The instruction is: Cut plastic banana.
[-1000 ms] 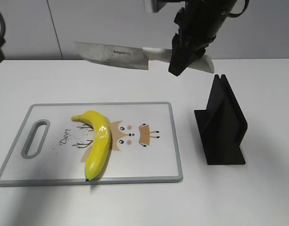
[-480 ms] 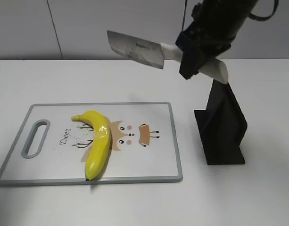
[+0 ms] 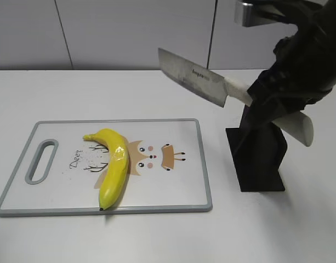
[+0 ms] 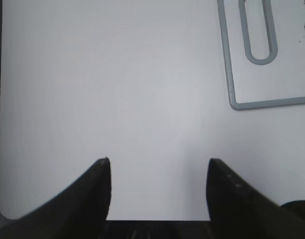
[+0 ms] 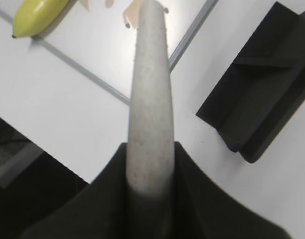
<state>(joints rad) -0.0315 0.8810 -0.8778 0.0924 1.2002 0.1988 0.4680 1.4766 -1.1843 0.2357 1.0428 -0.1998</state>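
A: Where do we see the plastic banana [image 3: 114, 167]?

B: We see it lying on the cutting board [image 3: 178, 192], left of the printed deer face, stem end toward the back and dark tip at the board's front edge. It looks whole.

A: And the knife [image 3: 198, 82]?

B: We find it in the air above the table [image 3: 157, 235], well apart from the banana, blade tilted up to the left. The right gripper [image 5: 148, 167] is clamped on its pale handle, over the black knife stand [image 3: 258, 150].

A: The other arm?

B: The left gripper [image 4: 157, 186] hangs over bare table beside the board's handle slot, jaws spread, holding nothing.
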